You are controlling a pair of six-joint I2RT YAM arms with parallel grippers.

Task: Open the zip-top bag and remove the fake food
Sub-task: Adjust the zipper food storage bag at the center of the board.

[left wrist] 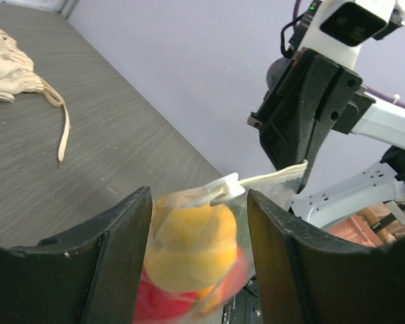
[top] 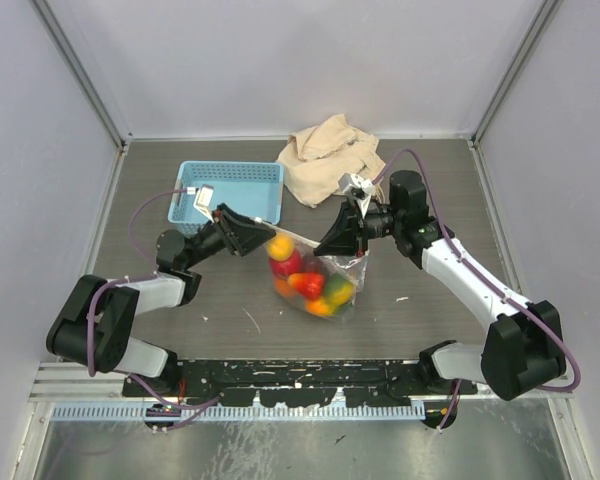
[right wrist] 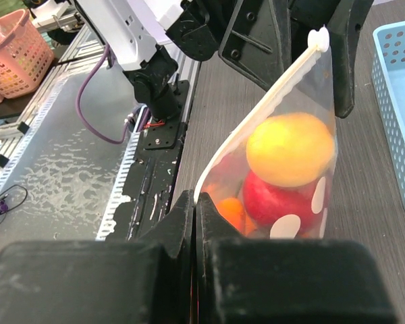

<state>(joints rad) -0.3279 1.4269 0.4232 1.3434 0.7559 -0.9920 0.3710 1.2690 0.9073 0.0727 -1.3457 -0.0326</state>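
**Right pincer** point(right wrist: 194, 202): clenched. Its fingers are pressed together on one end of the white zip strip of the zip-top bag point(right wrist: 310, 88). The right wrist view shows the grasp plainly. From the fingers the strip runs straight out toward the opposite arm and ends in a white slider point(right wrist: 317, 39).

**Left pincer** point(left wrist: 199, 197): released, with its fingers spread. They straddle the slider end of the bag, which sits between them. The view is blurred there, so it cannot be told whether either finger presses on the plastic.

**Contents:** The fake food point(right wrist: 290, 148) is inside the bag, which hangs between the two pincers and below them.
- A yellow-orange piece is uppermost, just under the strip.
- A red piece lies beneath it.
- An orange piece lies lower, toward the right pincer.
- The top view shows a green piece near the bottom of the bag.

**Surroundings:** A light blue basket point(top: 230, 168) stands on the table point(top: 430, 300) just beyond the left pincer. A beige cloth bag point(top: 330, 160) lies crumpled beyond the right pincer. Both are apart from the zip-top bag.
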